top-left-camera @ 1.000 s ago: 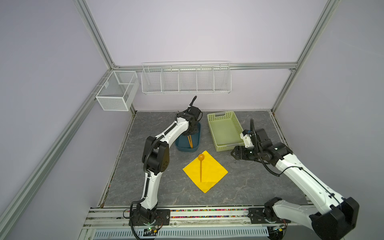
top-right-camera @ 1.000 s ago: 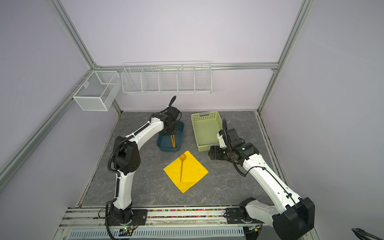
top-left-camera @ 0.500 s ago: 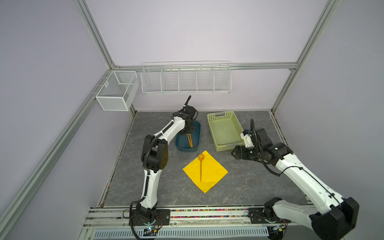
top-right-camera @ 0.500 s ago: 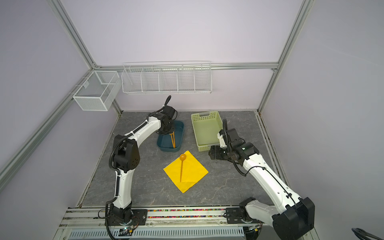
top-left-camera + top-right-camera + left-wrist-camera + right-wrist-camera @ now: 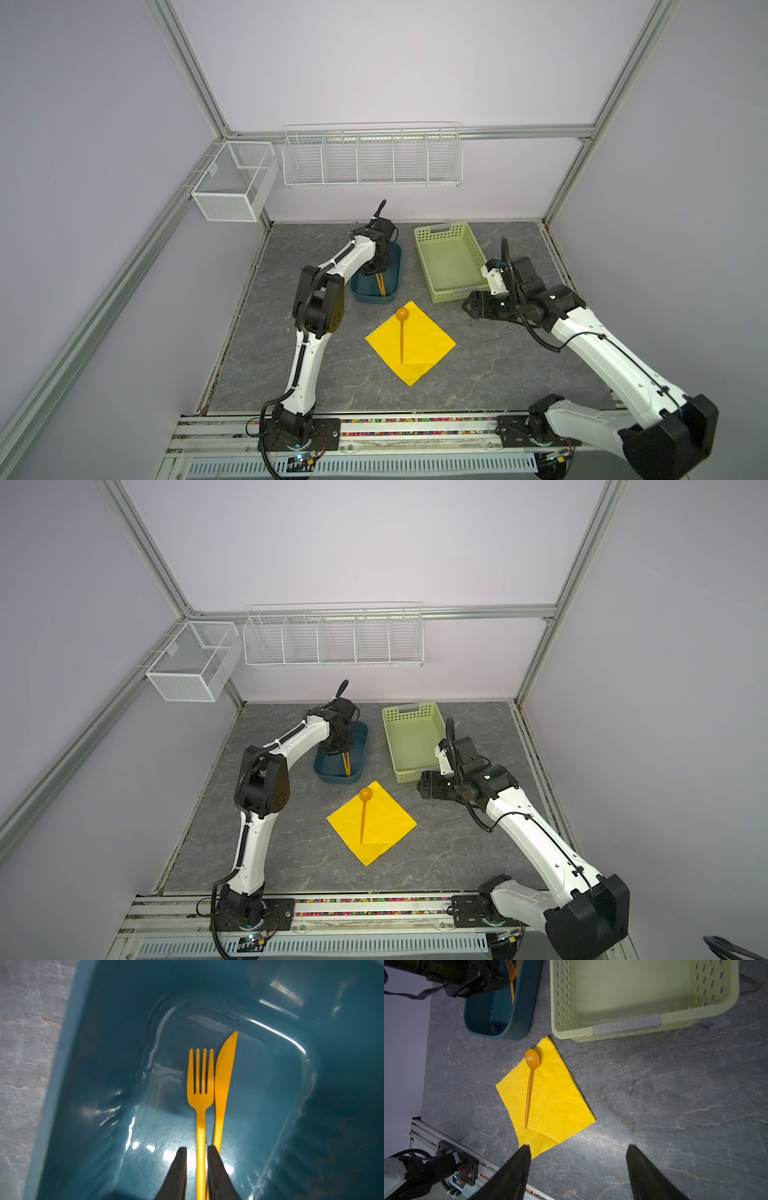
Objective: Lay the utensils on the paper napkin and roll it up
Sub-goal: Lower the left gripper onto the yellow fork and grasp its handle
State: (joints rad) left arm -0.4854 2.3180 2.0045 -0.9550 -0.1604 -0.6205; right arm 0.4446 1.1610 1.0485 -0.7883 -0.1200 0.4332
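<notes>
Left hand (image 5: 196,1150) is down inside the blue tub (image 5: 83,1064). Its fingers are nearly together, one on each side of the fork (image 5: 200,1084) handle. A sliver of gap shows on one side, so I can't tell if it's clamped.

The fork's long axis runs straight out from the hand, tines pointing away. The knife (image 5: 224,1068) lies parallel and touching the fork, with its handle slipping behind one finger. The handle ends of both are cut off in the wrist view. In both top views the pair lies near-far in the tub and the hand covers the far part. Fork and knife can't be told apart there.

The paper napkin (image 5: 424,345) lies flat on the desk (image 5: 332,374), just near of the tub and slightly right, set corner-on. The spoon (image 5: 402,332) already rests on it, bowl at the far corner and handle toward near.

The green basket (image 5: 457,296) stands right of the tub and looks empty.

Right hand (image 5: 579,1148) hovers off the basket's near corner, right of the napkin, with jaws wide apart and holding nothing.

The left arm is much the nearer to the fork, so the lift is probably its job, then a short carry nearward to lay the fork beside the spoon.
</notes>
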